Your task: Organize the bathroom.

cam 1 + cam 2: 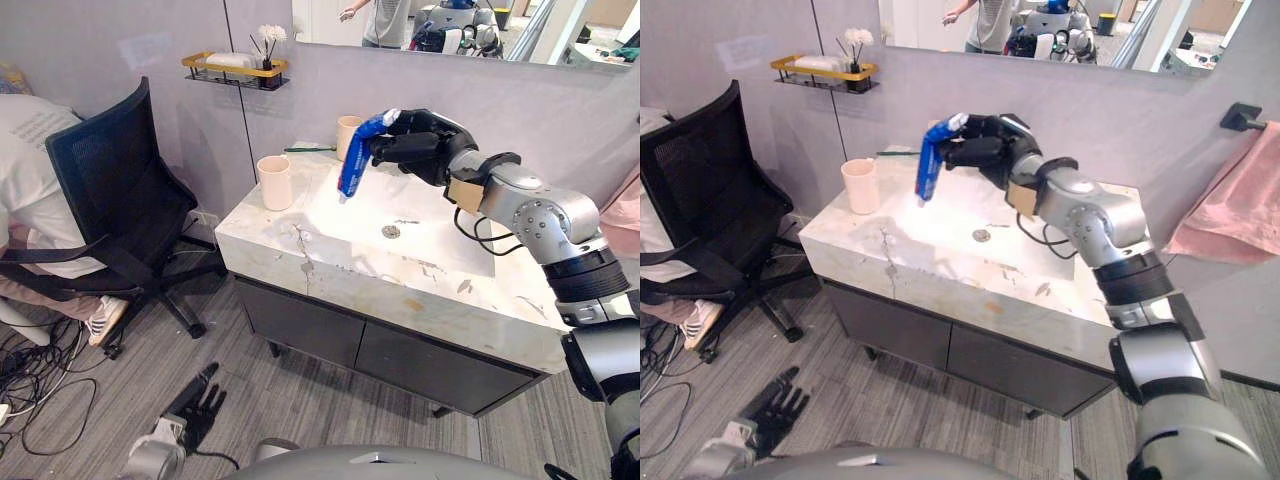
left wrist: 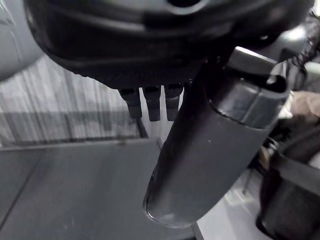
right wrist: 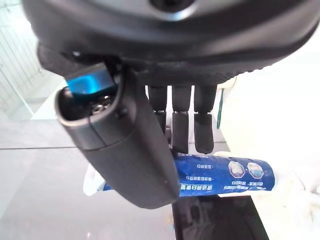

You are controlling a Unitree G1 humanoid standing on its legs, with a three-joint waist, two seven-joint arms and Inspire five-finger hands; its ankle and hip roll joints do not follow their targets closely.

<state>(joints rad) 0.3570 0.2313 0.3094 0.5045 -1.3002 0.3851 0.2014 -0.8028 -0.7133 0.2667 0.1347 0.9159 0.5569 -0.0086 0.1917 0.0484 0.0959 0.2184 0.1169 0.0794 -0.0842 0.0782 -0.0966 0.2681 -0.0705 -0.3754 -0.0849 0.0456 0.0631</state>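
Low by the floor, nearest the head camera, the left hand (image 1: 200, 405) is moving quickly with its fingers relaxed and straight, holding nothing, well apart from the marble vanity (image 1: 300, 255).

Over the vanity the right hand (image 1: 415, 145) is closed around the upper end of a blue toothpaste tube (image 1: 355, 160), thumb on one side and fingers on the other, as its wrist view confirms. Held clear of the counter, the tube hangs above the left part of the sink basin (image 1: 395, 225), its long axis steeply tilted: the gripped end is up and toward the wall, the free white-capped end points down and to the robot's left.

Two beige cups stand on the counter. One cup (image 1: 275, 182) sits near the left front corner; the other cup (image 1: 347, 135) stands at the back, just behind the tube, with a green toothbrush (image 1: 310, 149) lying beside it.

My reading is that the tube is meant for a cup. The rear cup is nearer, but the tube's lower end points roughly leftward toward the front cup. The right hand is the one placed to do this.
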